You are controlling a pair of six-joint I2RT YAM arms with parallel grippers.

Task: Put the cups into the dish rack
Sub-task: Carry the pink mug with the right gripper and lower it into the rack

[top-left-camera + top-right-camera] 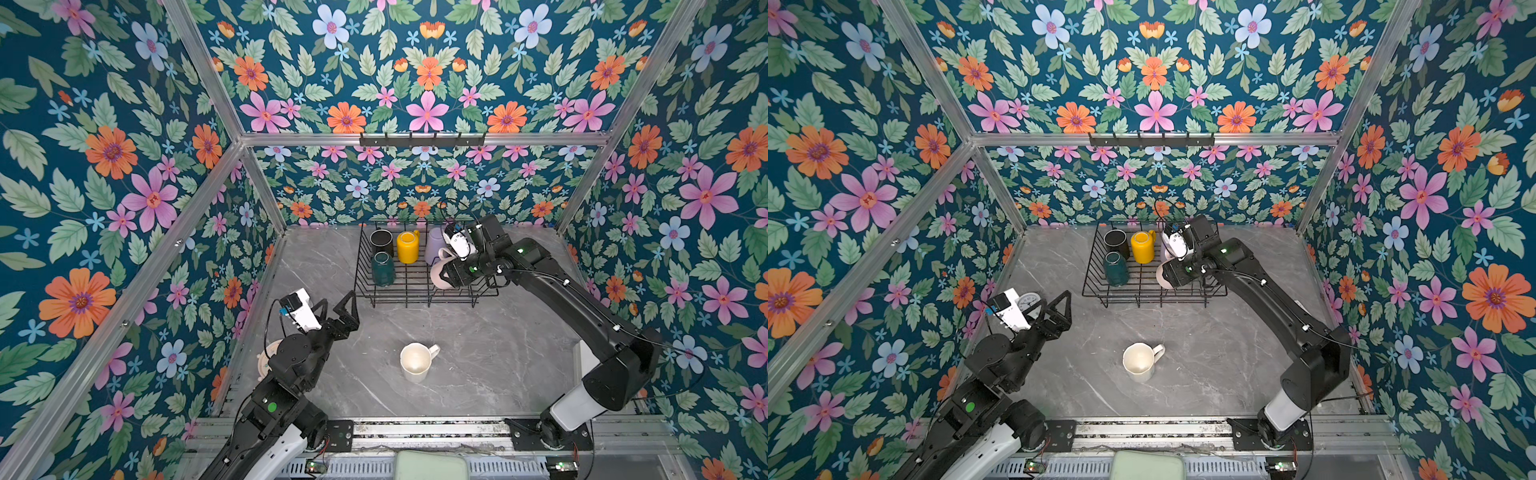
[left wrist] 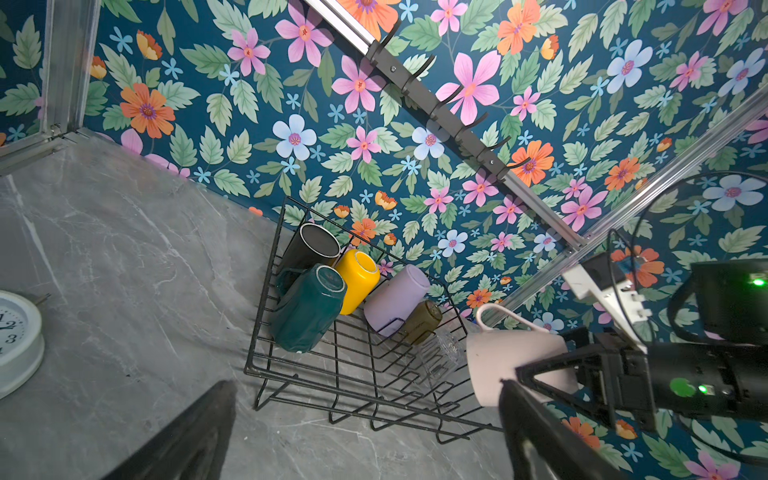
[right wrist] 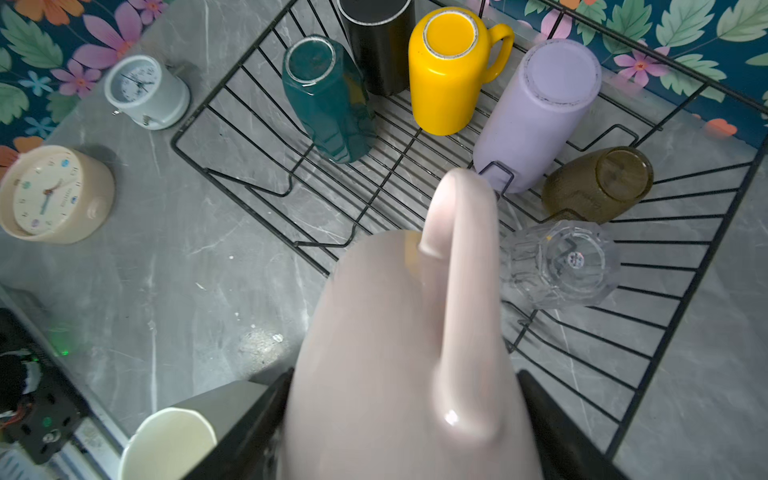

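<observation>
The black wire dish rack (image 1: pixel 424 297) (image 1: pixel 1154 293) (image 3: pixel 706 266) stands at the back of the table. Bottom-up in it are a black mug (image 1: pixel 381 242), a yellow mug (image 1: pixel 408 247), a dark green mug (image 1: pixel 383 269), a lilac tumbler (image 1: pixel 434 241), an amber glass (image 3: pixel 598 185) and a clear glass (image 3: pixel 559 264). My right gripper (image 1: pixel 451 274) (image 3: pixel 407 415) is shut on a pale pink mug (image 3: pixel 374 332) (image 2: pixel 507 365), held over the rack's front right part with its handle toward the back wall. A white mug (image 1: pixel 415 362) (image 1: pixel 1139 361) stands upright mid-table. My left gripper (image 1: pixel 336 303) (image 2: pixel 365 384) hangs open and empty left of the rack.
A white clock (image 3: pixel 143 91) and a cream clock (image 3: pixel 50 195) sit on the table left of the rack, near my left arm. A black hook rail (image 1: pixel 422 140) is fixed to the back wall. A pale green object (image 1: pixel 430 465) lies at the front edge.
</observation>
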